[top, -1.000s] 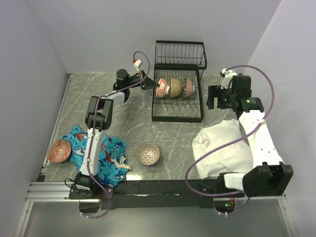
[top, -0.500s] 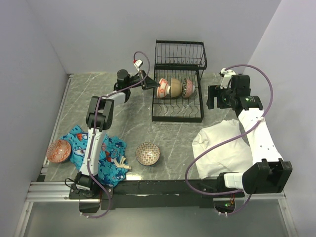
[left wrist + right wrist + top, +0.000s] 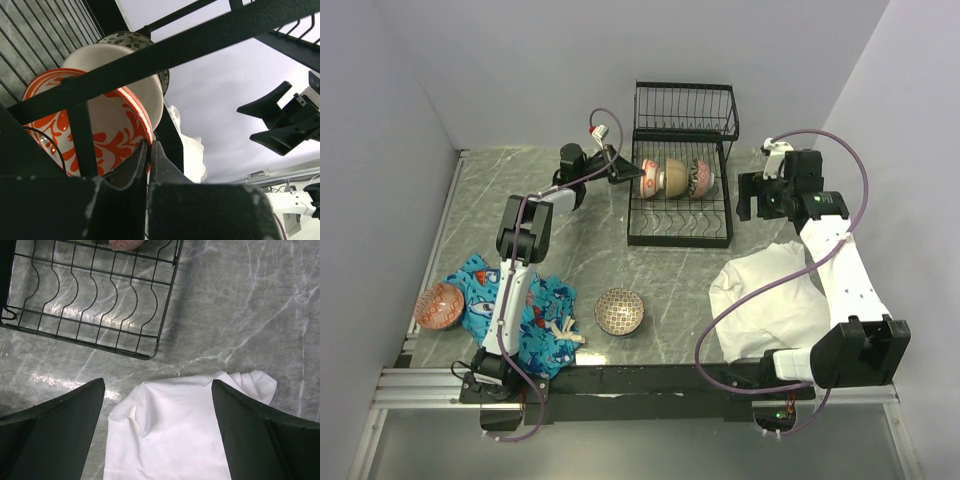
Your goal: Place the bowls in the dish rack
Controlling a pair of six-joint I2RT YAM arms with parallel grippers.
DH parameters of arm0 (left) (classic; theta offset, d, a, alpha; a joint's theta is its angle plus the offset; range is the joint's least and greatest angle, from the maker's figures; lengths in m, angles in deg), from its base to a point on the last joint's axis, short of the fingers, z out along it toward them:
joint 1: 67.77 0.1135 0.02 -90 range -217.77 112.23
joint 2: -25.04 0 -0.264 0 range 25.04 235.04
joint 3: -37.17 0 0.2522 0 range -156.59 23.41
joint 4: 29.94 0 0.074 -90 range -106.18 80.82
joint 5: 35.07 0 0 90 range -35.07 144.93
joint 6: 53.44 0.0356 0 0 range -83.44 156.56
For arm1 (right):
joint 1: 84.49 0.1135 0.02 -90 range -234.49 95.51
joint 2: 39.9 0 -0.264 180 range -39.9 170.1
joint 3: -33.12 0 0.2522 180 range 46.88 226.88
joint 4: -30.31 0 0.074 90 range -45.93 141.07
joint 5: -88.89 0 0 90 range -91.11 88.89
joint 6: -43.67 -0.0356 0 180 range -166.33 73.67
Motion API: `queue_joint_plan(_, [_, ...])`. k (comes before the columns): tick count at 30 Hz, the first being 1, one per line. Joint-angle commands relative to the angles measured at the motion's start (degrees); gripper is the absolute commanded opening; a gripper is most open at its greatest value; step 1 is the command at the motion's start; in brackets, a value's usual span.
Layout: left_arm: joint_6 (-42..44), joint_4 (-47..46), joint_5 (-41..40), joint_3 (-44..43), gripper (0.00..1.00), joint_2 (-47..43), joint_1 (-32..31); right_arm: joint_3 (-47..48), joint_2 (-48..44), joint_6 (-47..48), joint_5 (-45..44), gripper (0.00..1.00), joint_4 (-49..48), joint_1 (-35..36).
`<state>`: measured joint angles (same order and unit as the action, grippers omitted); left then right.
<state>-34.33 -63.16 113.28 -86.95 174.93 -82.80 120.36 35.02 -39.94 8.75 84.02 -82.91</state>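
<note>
The black dish rack stands at the back middle, with three bowls on edge in its lower tier: an orange-and-white bowl, a tan bowl and a dark patterned bowl. My left gripper reaches in from the rack's left side. In the left wrist view it is shut on the rim of the orange-and-white bowl, behind a rack bar. My right gripper hovers open just right of the rack, above the white cloth. Two more bowls sit on the table, one at the front middle and one at the far left.
A crumpled white cloth covers the table's right front. A blue patterned cloth lies at the left front around the left arm's base. The rack's raised upper basket stands against the back wall.
My left gripper has edged slightly right toward the rack with the bowl rim in it. The right arm has shifted a little to the left.
</note>
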Motion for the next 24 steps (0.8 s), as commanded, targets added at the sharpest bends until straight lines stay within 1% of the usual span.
queue_joint_plan(1, [2.6, 2.8, -1.0, -3.3, 0.05, 0.8, -0.6, 3.0, 0.2, 0.6, -0.7, 0.95, -1.0, 0.8])
queue_joint_plan(3, [3.7, 4.5, -1.7, -4.7, 0.12, 1.2, -0.8, 3.1, 0.4, 0.6, -0.8, 0.95, -1.0, 1.1])
queue_joint_plan(4, [3.9, 5.0, -2.0, -4.9, 0.21, 1.2, -0.7, 3.3, 0.5, 0.6, -0.8, 0.95, -0.9, 1.2])
queue_joint_plan(6, [4.2, 4.8, -2.1, -5.3, 0.25, 1.1, -0.7, 3.3, 0.7, 0.7, -0.9, 0.95, -0.8, 1.4])
queue_joint_plan(7, [4.1, 4.2, -1.9, -5.3, 0.28, 0.9, -0.7, 3.5, 0.7, 0.7, -0.9, 0.95, -1.0, 1.5])
queue_joint_plan(11, [3.8, 0.3, -0.1, -3.5, 0.31, -0.6, -0.8, 3.6, 0.7, 0.7, -1.0, 0.95, -1.2, 1.7])
queue_joint_plan(14, [4.4, -0.7, 0.1, -1.6, 0.31, -2.7, -0.8, 3.3, 0.4, 0.6, -0.6, 0.95, -1.6, 1.8])
queue_joint_plan(19, [7.6, 3.5, 1.0, 0.3, 0.34, -7.7, -0.2, 2.0, -0.6, 0.2, 0.4, 0.95, -3.0, 1.7])
queue_joint_plan(22, [10.1, 6.0, 2.1, 3.0, 0.35, -11.8, 1.0, 0.9, -1.9, 0.0, 0.9, 0.96, -3.9, 1.7])
queue_joint_plan(24, [10.3, 5.4, 3.4, 6.5, 0.35, -15.0, 2.2, 0.0, -3.0, -0.1, 1.0, 0.96, -4.1, 1.6])
